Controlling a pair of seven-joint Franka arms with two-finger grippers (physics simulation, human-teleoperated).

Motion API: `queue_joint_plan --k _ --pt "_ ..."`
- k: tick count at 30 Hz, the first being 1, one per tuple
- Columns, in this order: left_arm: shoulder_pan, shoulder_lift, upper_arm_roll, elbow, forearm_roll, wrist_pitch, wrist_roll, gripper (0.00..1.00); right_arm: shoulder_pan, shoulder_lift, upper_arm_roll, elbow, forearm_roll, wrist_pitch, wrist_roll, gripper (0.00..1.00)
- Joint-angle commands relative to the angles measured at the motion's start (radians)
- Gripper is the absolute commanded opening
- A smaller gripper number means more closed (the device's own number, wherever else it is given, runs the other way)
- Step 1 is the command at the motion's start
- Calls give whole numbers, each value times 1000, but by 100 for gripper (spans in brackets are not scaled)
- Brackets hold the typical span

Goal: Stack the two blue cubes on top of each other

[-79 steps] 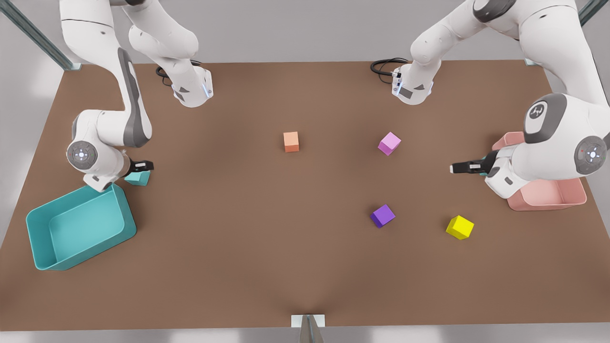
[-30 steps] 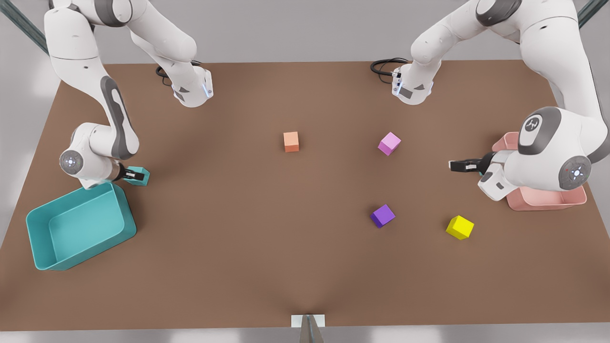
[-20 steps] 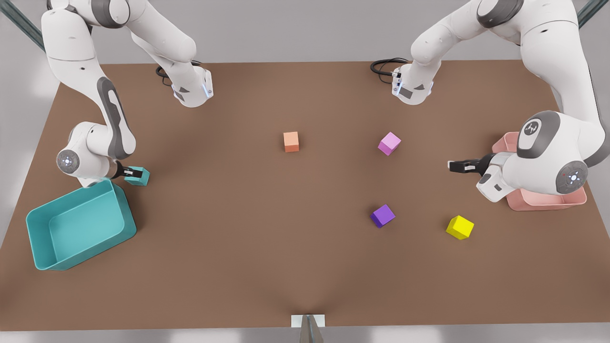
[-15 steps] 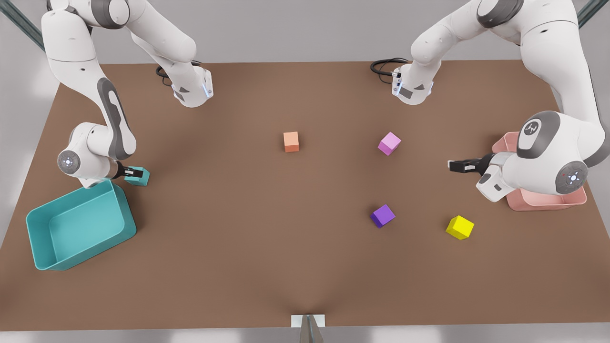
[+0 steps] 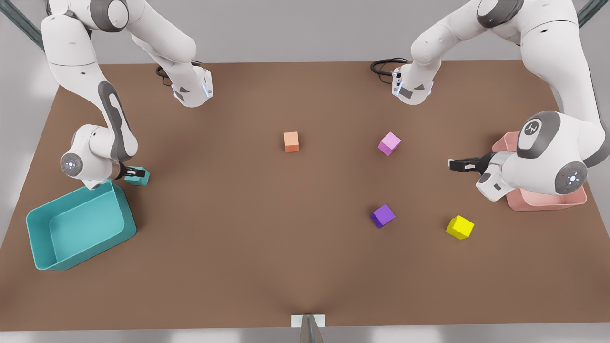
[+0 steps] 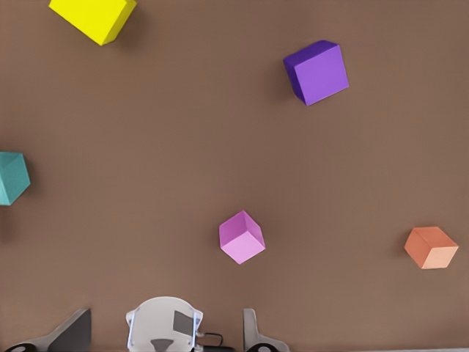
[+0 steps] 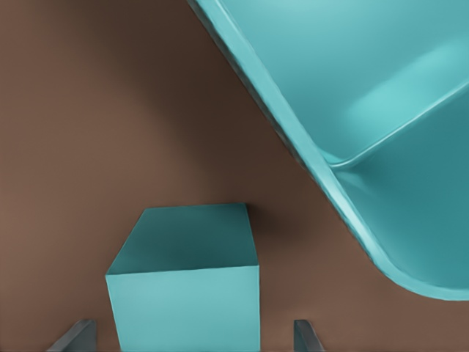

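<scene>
**Closing in on the first cube, nothing stacked yet**

Starting at the right hand (image 5: pixel 133 176): it is low over the table (image 5: pixel 286 247), near the edge on the front view's left. Its fingers (image 7: pixel 75 334) are spread to either side of a blue cube (image 7: pixel 187 282). A gap shows on each side, so the hand is released and not yet gripping. That cube sits flat on the table, just beside the rim of the teal bin (image 5: pixel 119 209), which takes up the near corner on that side.

The left hand (image 5: pixel 452 165) waits above the table toward the opposite edge, by the pink bin (image 5: pixel 548 202). It is also released and holds nothing. The other blue cube (image 6: pixel 11 178) lies on bare table, apart from the yellow cube (image 6: pixel 94 18).

By my reading, the task has hardly begun. Neither blue cube is lifted, and the two lie apart. What remains is to grip the first cube, carry it across, set it squarely on the other and let go.
</scene>
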State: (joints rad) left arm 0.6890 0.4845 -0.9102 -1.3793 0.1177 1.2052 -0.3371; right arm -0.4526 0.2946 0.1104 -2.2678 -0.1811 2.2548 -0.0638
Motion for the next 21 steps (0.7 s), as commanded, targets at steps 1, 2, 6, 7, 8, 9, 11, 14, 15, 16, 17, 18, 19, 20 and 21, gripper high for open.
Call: queue_joint_plan --k 1,2,6,7,8,9,11,14,15,16,17,18,19,20,21 --pt "0 -1 -1 0 0 -1 0 100 0 5 0 1 2 0 -31 100" --pt "0 -1 -1 0 0 -1 1 100 0 5 0 1 2 0 -31 100" --pt "0 -1 -1 0 -1 -3 0 100 2 9 2 2 0 0 -31 100" --pt "1 -1 -1 0 0 -3 0 100 2 11 2 2 0 0 -31 100" --pt "0 -1 -1 0 0 -3 0 100 2 12 2 4 0 0 -31 100" --pt "1 -1 -1 0 0 -3 0 100 2 15 2 4 0 0 -31 100" --pt "0 -1 -1 0 0 -3 0 100 2 20 2 4 0 0 -31 100" --pt "1 0 1 0 0 -3 1 100 2 31 2 5 0 5 -31 100" --pt "1 0 1 -1 -1 -3 0 100 2 35 2 5 0 6 -30 100" --pt "1 9 1 0 0 -3 1 100 2 48 2 7 0 6 -30 100" --pt "1 9 1 0 0 -3 0 100 2 49 2 7 2 6 -30 100" --pt "1 9 1 0 0 -3 0 100 2 51 2 5 2 6 -30 100" --pt "1 9 1 0 0 -3 0 100 2 57 2 5 2 6 -30 100" --pt "7 9 -1 0 0 -4 1 100 2 60 2 5 2 6 -30 100" --pt "6 9 -1 0 0 -10 0 100 2 69 2 7 2 8 -30 100"
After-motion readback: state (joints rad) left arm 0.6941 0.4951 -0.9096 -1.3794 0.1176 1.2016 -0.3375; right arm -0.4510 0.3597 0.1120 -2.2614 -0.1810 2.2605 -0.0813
